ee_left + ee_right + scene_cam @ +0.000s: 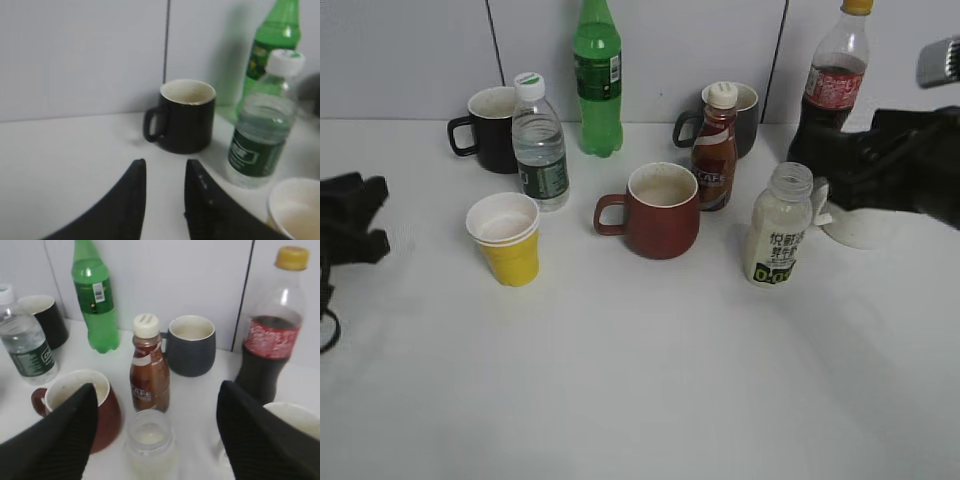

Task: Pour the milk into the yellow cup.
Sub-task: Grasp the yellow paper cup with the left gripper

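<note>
I see the milk bottle [780, 226] standing upright and uncapped on the white table [640, 400], right of centre in the exterior view, just right of the brown-red mug [658, 211] and in front of the capped brown coffee bottle [715, 148]. The yellow paper cup [506, 239] stands left of centre, well apart from the milk, with the red mug between them; its inside looks white. My right gripper [155, 440] is up to the right of the milk, nearly level, with fingers spread wide: in the right wrist view the bottle's open neck [150, 435] sits low in the frame between the two black fingers [60, 440], touching neither. In the exterior view that arm is the dark mass at the right edge, partly in front of a white mug [860, 225]. My left gripper [165, 200] is at the left edge of the exterior view, low over the table, fingers slightly apart and holding nothing. Behind it in the left wrist view are a black mug [185, 117] and a clear water bottle with green label [262, 125]. Along the back wall I see a green soda bottle [597, 80], a dark grey mug [745, 115] and a cola bottle [835, 75] at upper right.
</note>
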`<state>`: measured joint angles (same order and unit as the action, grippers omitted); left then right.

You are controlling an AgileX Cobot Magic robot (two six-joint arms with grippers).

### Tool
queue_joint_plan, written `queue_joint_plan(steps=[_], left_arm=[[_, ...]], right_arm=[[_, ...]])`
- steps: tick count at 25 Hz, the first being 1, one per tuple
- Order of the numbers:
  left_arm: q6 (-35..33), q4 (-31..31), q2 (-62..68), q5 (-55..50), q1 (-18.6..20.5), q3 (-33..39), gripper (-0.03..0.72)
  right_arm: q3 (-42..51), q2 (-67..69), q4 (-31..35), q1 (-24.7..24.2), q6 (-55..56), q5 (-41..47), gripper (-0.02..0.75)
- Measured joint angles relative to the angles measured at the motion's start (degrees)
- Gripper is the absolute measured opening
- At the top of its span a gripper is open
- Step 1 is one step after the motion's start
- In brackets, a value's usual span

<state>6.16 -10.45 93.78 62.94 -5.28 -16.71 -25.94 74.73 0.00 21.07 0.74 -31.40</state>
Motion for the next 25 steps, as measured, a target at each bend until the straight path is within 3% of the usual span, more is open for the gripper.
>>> queue_joint_plan(steps=[7, 10, 18, 25], left_arm=[[0.0, -4.35, 12.8, 5.55, -0.63, 4.95, 0.252], [-2.13, -8.67, 16.11, 5.81, -0.63, 4.92, 0.309], [-3.25, -17.13, 21.61, 6.05, -0.65, -1.92, 0.547], [-2.96, -23.69, 25.05, 6.32, -0.65, -8.67, 0.578]], right_arm=[[8.97, 6.74, -1.74, 1.29, 0.25, -14.15, 0.553], [12.76, 10.44, -1.75, 1.29, 0.32, -21.24, 0.553], [13.93, 21.9, -1.81, 1.35, 0.32, -35.65, 0.553], [13.88, 30.61, -1.75, 1.35, 0.32, -37.52, 0.553]])
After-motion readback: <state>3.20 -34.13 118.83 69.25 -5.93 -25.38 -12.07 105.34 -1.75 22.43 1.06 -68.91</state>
